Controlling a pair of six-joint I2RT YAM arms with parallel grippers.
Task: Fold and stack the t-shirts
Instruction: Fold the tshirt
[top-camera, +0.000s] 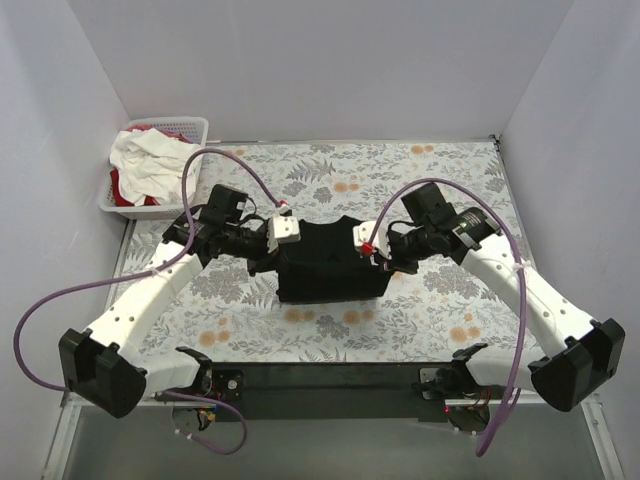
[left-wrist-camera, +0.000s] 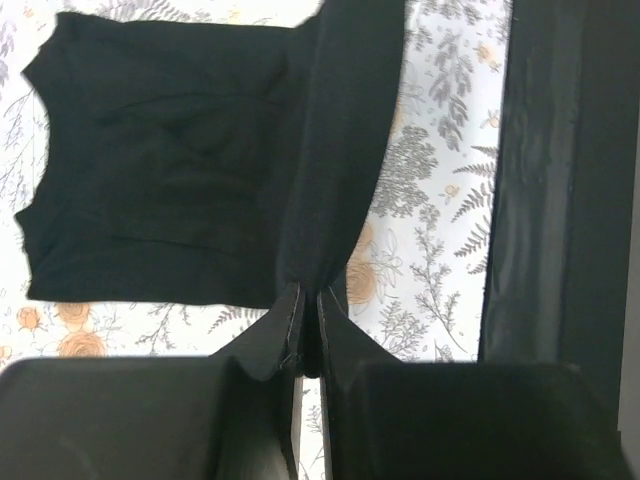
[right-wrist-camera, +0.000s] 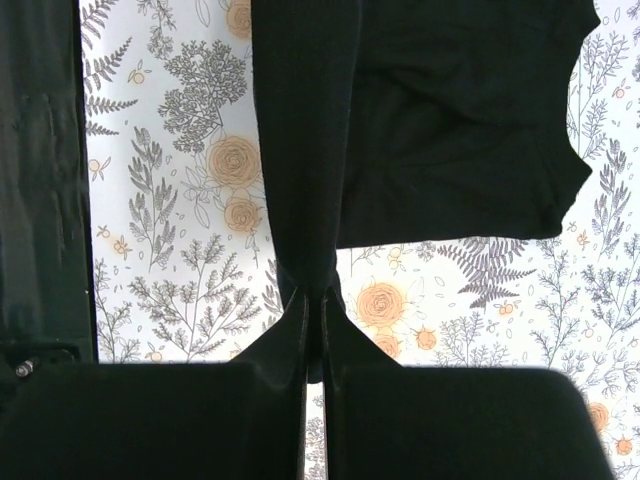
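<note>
Black t-shirt (top-camera: 330, 262) lies at the middle of the floral table (top-camera: 450, 180), partly folded; top view alone shows the white basket (top-camera: 197, 124) far left, holding white and red shirts (top-camera: 150, 160); wrist views alone show the grip; left gripper (left-wrist-camera: 303, 300) and right gripper (right-wrist-camera: 315, 300) each pinched tight on a lifted strip of black cloth at its sides.

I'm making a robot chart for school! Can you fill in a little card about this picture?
left gripper: shut on one edge of the black t-shirt
right gripper: shut on the black t-shirt's other edge
black t-shirt: middle of the flowery table
basket: far left corner
white and red shirts: heaped in the basket
</note>
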